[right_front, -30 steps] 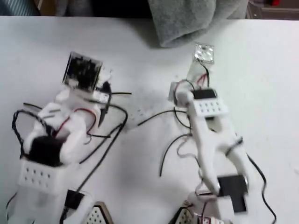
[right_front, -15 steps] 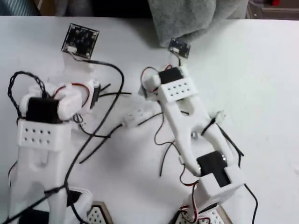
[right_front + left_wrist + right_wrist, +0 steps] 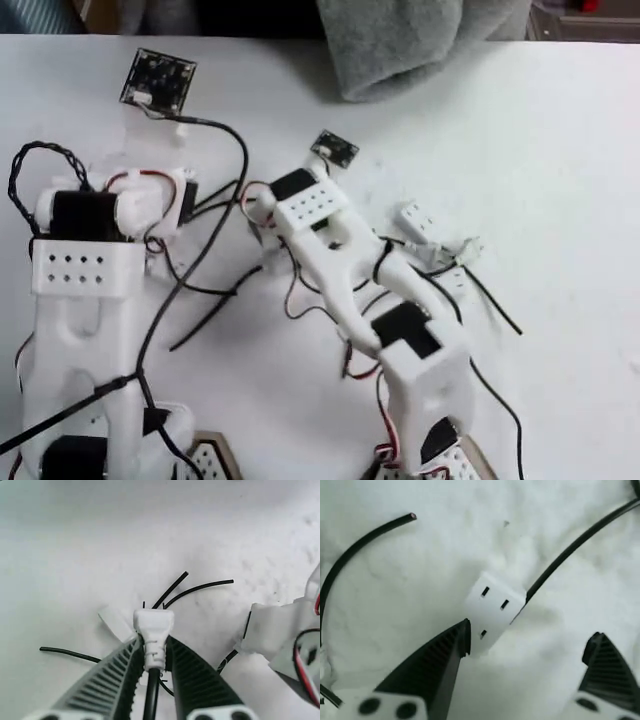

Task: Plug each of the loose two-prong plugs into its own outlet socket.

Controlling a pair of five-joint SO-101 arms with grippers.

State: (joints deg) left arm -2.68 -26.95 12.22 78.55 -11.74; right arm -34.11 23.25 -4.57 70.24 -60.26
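At the near edge of the tabletop (image 3: 560, 150) we see both arms based. The left arm (image 3: 85, 265) stands along the left side, its jaws clamped on the neck of a white two-prong plug (image 3: 153, 622), whose black cord runs back between them. The right arm (image 3: 345, 265) leans toward the middle, its jaws spread wide just above a white outlet socket (image 3: 496, 609) lying slots-up on the tabletop, one jaw tip at its edge. Loose black wires (image 3: 215, 300) cross between the arms. A grey cloth (image 3: 400, 45) lies over the far edge.
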